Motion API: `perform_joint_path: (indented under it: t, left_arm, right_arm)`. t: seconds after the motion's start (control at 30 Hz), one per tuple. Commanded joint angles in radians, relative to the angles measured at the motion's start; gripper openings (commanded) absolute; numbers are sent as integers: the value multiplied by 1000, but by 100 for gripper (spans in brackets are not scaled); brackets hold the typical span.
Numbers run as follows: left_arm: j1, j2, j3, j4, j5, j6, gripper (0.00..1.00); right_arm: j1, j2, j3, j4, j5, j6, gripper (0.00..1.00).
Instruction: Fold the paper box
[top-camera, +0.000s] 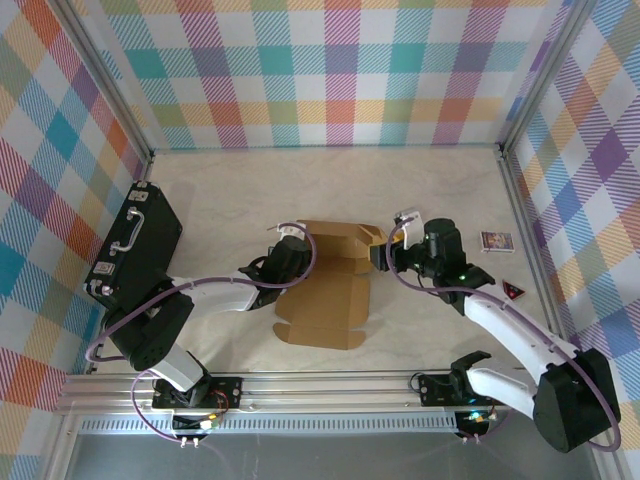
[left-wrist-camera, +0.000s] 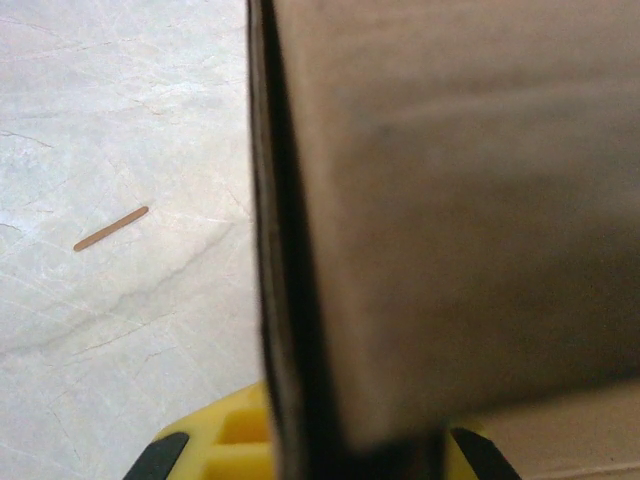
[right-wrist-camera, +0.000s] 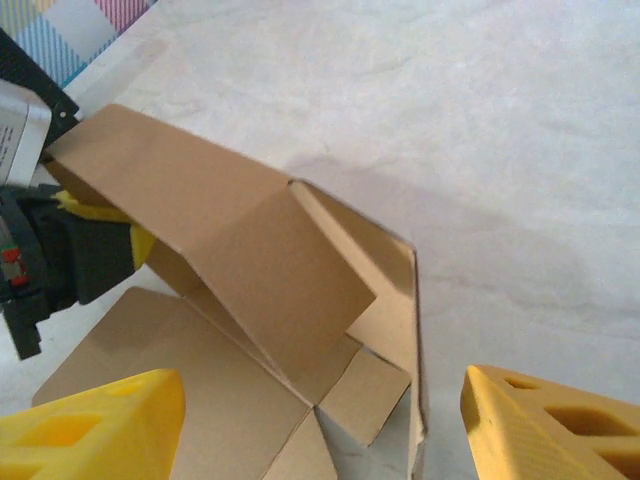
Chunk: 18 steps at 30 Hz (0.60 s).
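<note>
– Paper box (top-camera: 325, 300), from above: part-folded on the tabletop (top-camera: 230, 190), its far end between the two jaws. Which step?

– Raising the walls, I judge. Left wrist: left jaws clamp an upright panel (left-wrist-camera: 450, 220), with bare tabletop beside them. Right wrist: right jaws gape wide and empty, a raised flap (right-wrist-camera: 250, 250) just ahead, open room beyond. Next, regrip its free edge.

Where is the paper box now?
In the top view, the paper box lies centrally between the left hand, pinching its flap, and the right hand.
</note>
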Motion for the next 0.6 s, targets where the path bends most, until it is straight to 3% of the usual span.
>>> perform_joint_path:
  t: [0.0, 0.2, 0.37, 0.57]
  left_arm:
    - [-11, -14, 28, -5, 15, 9, 0]
    - [-13, -22, 22, 0, 14, 9, 0]
    - [-13, -20, 19, 4, 16, 10, 0]
    - [-12, -12, 21, 12, 21, 7, 0]
  right_arm:
    - [0, 68, 76, 0, 69, -14, 71]
    - [0, 209, 147, 14, 142, -48, 70]
    - [-1, 258, 142, 29, 130, -81, 68]
    - [3, 301, 122, 93, 11, -99, 68]
